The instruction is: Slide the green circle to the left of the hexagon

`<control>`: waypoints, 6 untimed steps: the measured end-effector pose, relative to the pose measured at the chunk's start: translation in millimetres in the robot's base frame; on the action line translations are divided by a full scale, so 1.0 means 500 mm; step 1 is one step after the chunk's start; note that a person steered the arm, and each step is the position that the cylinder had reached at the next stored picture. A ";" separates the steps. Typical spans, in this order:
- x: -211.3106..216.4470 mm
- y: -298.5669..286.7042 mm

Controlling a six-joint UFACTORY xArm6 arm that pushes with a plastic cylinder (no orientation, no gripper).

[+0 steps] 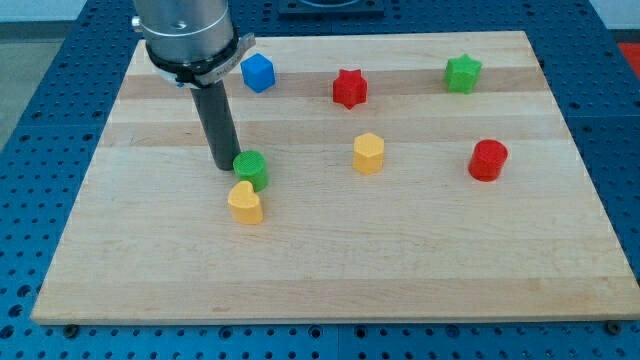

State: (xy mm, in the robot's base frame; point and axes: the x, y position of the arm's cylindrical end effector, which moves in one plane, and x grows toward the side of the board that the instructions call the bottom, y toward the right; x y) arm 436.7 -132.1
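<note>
Green circle point(251, 168) sits just left of centre on the pale wooden counter point(330, 270), and my tip point(224, 165) is right up against its left edge, touching or as near as makes no difference. The yellow hexagon point(368, 153) waits to the view's right, with clear board between. The yellow heart point(245, 202) crowds the circle from below, nearly touching! To do this well, I'd judge a steady push to the view's right, slightly upward to line up with the hexagon, centred behind the circle so it doesn't spin off or drag the heart along, stopping short of contact. As for a hand: there's none here, only a bare rod, holding nothing, just pressing.
</note>
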 end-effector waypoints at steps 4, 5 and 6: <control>0.026 0.039; -0.017 0.028; -0.033 0.064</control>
